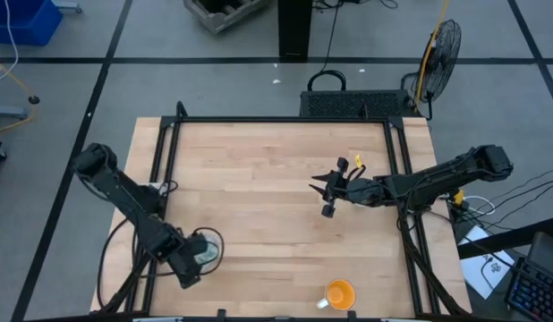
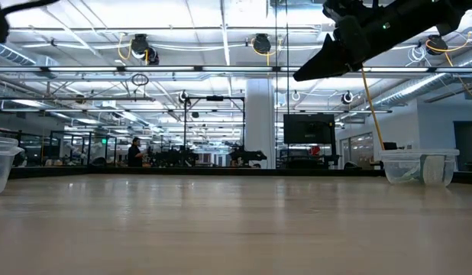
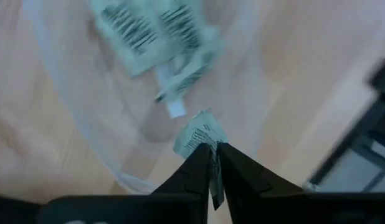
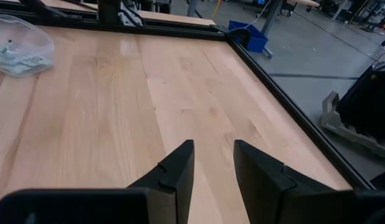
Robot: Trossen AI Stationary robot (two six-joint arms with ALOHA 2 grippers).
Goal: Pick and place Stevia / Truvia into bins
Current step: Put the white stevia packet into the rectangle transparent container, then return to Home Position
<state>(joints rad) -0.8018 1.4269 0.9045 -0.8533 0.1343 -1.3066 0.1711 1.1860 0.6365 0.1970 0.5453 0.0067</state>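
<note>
My left gripper (image 1: 194,261) hangs over a see-through cup (image 1: 208,247) near the table's near-left corner and is shut on one pale green and white Stevia sachet (image 3: 199,132). In the left wrist view several more sachets (image 3: 156,34) lie on the bottom of that cup (image 3: 74,118). My right gripper (image 1: 322,199) is open and holds nothing, raised above the table right of centre; its fingers (image 4: 213,152) point toward the table's left. The right wrist view shows a cup with sachets (image 4: 21,42) far off. My left gripper pinches one end of the sachet (image 3: 210,148) between its two fingertips, coming from above and pointing down. The sachet's other end sticks out beyond the tips, crumpled. It is lifted clear, above the cup's inside near its rim.
An orange cup (image 1: 339,293) stands near the near edge, right of centre. Black rails (image 1: 397,170) frame the wooden table. The low view shows a see-through cup (image 2: 415,165) at the right and another (image 2: 1,162) cut off at the left edge. A fan (image 1: 442,45) stands beyond the far-right corner.
</note>
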